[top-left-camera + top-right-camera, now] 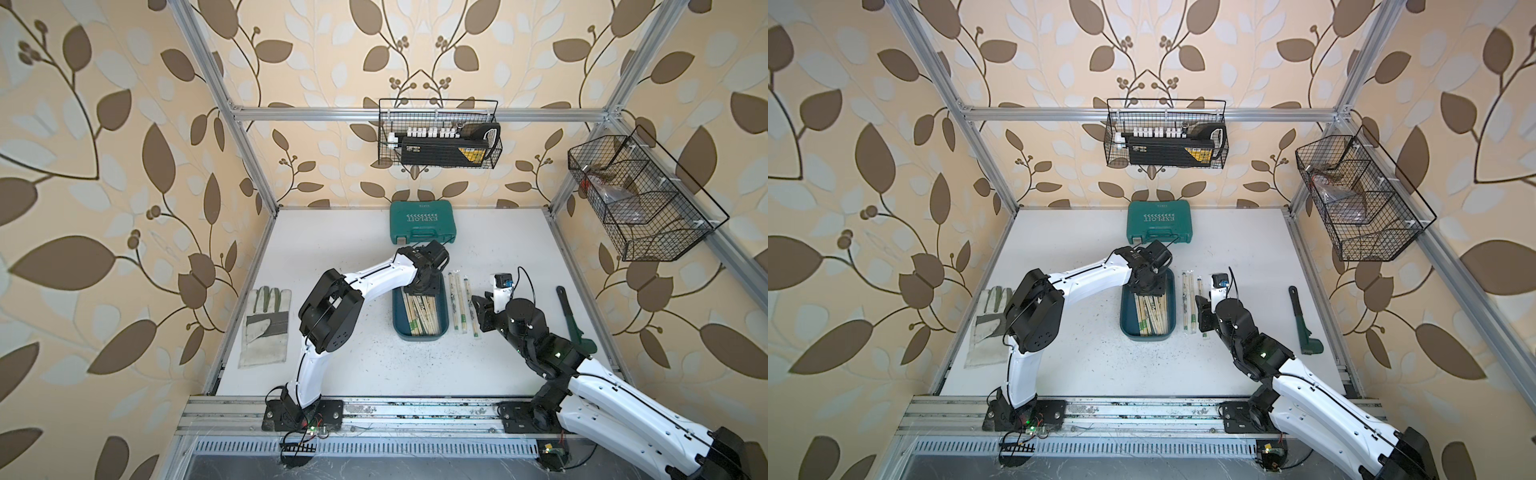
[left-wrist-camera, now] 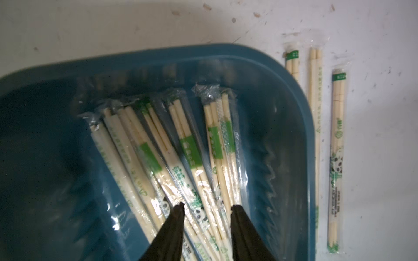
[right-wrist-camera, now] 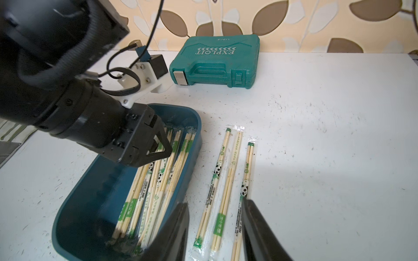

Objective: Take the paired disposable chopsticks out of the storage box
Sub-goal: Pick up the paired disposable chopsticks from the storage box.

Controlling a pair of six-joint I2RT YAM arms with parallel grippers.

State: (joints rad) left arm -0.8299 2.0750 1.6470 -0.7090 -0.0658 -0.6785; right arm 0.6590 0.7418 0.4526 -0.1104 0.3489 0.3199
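The storage box (image 1: 419,337) (image 1: 1144,336) (image 2: 294,74) (image 3: 74,203) is a dark teal tray at mid-table. In it lie several paired disposable chopsticks (image 1: 422,311) (image 1: 1152,309) (image 2: 192,153) (image 3: 156,180), heaped in clear wrappers. My left gripper (image 1: 424,289) (image 2: 207,206) (image 3: 166,146) reaches down into the box. Its jaws stand apart, with a few wrapped pairs lying between the tips. Three more wrapped pairs (image 1: 459,303) (image 1: 1192,303) (image 2: 316,135) (image 3: 228,176) lie side by side on the table just right of the box. My right gripper (image 1: 478,309) (image 3: 214,202) hovers open over their near ends, holding nothing.
A green hard tool case (image 1: 424,222) (image 3: 214,65) sits behind the box. A work glove (image 1: 266,324) lies at the left edge and a green-handled tool (image 1: 571,316) at the right. Black wire baskets (image 1: 438,135) (image 1: 640,199) hang on the frame above.
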